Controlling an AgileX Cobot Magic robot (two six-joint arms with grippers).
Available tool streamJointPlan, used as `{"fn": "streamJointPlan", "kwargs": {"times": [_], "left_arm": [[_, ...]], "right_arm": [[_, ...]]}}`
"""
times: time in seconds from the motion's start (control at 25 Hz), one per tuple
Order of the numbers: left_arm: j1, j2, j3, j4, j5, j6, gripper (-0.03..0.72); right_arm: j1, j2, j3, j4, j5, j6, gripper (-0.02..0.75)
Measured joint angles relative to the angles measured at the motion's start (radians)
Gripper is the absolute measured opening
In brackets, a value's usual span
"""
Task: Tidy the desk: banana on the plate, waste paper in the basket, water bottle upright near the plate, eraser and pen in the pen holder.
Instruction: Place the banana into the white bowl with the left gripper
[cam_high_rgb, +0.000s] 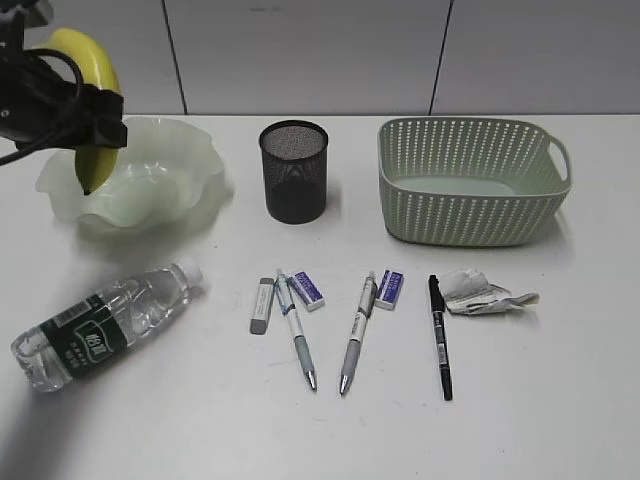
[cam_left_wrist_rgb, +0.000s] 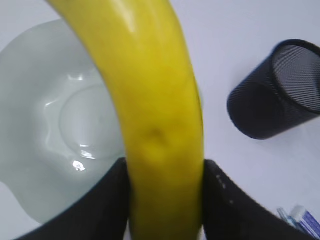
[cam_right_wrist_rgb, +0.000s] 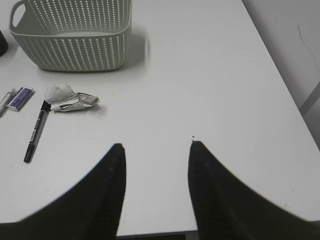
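Currently left gripper (cam_left_wrist_rgb: 165, 200) fingers clamp the curved yellow banana (cam_left_wrist_rgb: 150, 100) mid-body, hanging over the translucent pale-green ruffled plate (cam_high_rgb: 190, 185), at 9 o'clock from the black mesh pen holder (cam_high_rgb: 294, 170). Banana looks soft and bruisable; a light middle grip suits. Right gripper (cam_right_wrist_rgb: 156, 190) fingers spread, empty, over white counter (cam_right_wrist_rgb: 210, 90).

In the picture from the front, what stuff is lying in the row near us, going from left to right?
water bottle → grey eraser → first silver pen → second silver pen → black pen → waste paper
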Motion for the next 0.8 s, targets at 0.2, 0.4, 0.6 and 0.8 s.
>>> {"fn": "streamJointPlan", "kwargs": {"times": [0.2,0.4,0.6,0.8], "left_arm": [[0.017,0.145,-0.002,-0.042,-0.088,0.0,0.314],[0.017,0.218,-0.064,-0.095,-0.091,0.0,0.333],[0.017,0.228,-0.115,-0.109,-0.087,0.0,0.418],[0.018,0.229,-0.121,-0.109,-0.052,0.0,0.43]], "right_arm": [[0.0,0.0,0.0,0.0,0.0,0.0,0.339],[0.0,0.0,0.0,0.0,0.0,0.0,0.339],[0.0,0.0,0.0,0.0,0.0,0.0,0.339],[0.0,0.0,0.0,0.0,0.0,0.0,0.339]]}}
